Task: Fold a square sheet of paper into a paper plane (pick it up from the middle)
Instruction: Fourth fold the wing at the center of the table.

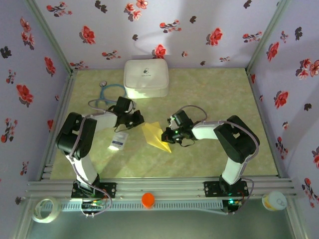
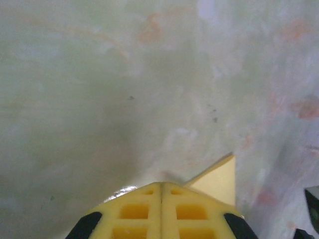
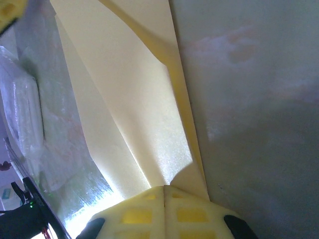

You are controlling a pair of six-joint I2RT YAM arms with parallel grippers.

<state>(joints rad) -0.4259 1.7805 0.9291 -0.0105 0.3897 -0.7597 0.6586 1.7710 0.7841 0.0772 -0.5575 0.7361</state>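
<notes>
Left tool (image 2: 161,184) and right tool (image 3: 164,187) both shut, tips against the folded paper (image 1: 156,135) mid-frame; sliding could skew its crease.

At twelve o'clock on the pale green table (image 1: 209,94), a white rounded case (image 1: 145,78) is sitting against the back wall. A blue-tubed stethoscope (image 1: 107,92) is lying just beside it, at about ten o'clock. A small white printed packet (image 1: 118,141) is resting at eight o'clock. On the near rail, an orange cap (image 1: 148,199) is standing at six o'clock, with a tape roll (image 1: 45,209) lying at seven and a yellowish roll (image 1: 274,201) at five.
</notes>
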